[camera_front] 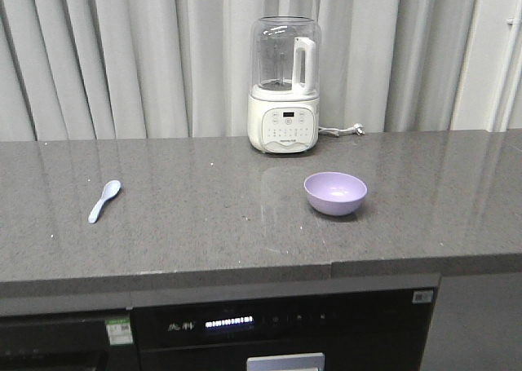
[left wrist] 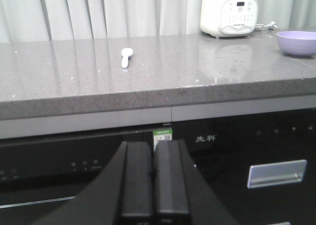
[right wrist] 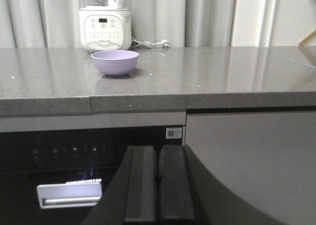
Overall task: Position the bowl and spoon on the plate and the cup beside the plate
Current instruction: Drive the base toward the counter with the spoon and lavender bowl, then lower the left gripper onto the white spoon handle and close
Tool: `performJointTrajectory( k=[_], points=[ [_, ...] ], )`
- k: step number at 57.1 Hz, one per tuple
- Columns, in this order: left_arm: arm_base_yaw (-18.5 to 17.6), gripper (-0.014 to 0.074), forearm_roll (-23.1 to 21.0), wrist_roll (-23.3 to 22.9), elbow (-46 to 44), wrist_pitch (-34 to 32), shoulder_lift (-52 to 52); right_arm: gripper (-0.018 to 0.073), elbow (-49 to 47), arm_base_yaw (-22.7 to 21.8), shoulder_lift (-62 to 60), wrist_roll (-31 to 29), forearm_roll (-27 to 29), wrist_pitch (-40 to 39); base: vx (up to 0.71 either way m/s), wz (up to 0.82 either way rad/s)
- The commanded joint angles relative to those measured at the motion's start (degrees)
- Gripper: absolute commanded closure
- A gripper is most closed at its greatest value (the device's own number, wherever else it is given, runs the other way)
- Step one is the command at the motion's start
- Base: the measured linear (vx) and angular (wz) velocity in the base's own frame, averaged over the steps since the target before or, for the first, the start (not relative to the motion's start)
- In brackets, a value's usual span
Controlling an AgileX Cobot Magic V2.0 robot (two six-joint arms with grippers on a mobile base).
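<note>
At far left of the counter (camera_front: 204, 232) lies the spoon (camera_front: 104, 200) — long axis roughly near-to-far, handle toward the robot. In front of the counter edge, above its top, hangs the left gripper (left wrist: 154, 158), jaws pressed together, empty; spoon is ahead, slightly left, so it's the nearer one. Mid-counter: blender (camera_front: 284, 86). Right of it, the bowl (camera_front: 335, 193) — ahead-left of the right gripper (right wrist: 158, 158), likewise closed w/ nothing held. No plate or cup in view.
</note>
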Motion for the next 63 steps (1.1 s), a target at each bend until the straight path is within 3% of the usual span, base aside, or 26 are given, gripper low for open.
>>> performJointTrajectory(
  k=[1, 63],
  points=[
    [0.0, 0.0594, -0.1, 0.1, -1.4, -4.3, -0.9, 0.0568, 0.4, -0.3, -0.3, -0.2, -0.2, -4.3, 0.33, 0.01],
    [0.0, 0.0594, -0.1, 0.1, -1.4, -4.3, -0.9, 0.0568, 0.4, -0.3, -0.3, -0.2, -0.2, -4.3, 0.34, 0.05]
  ],
)
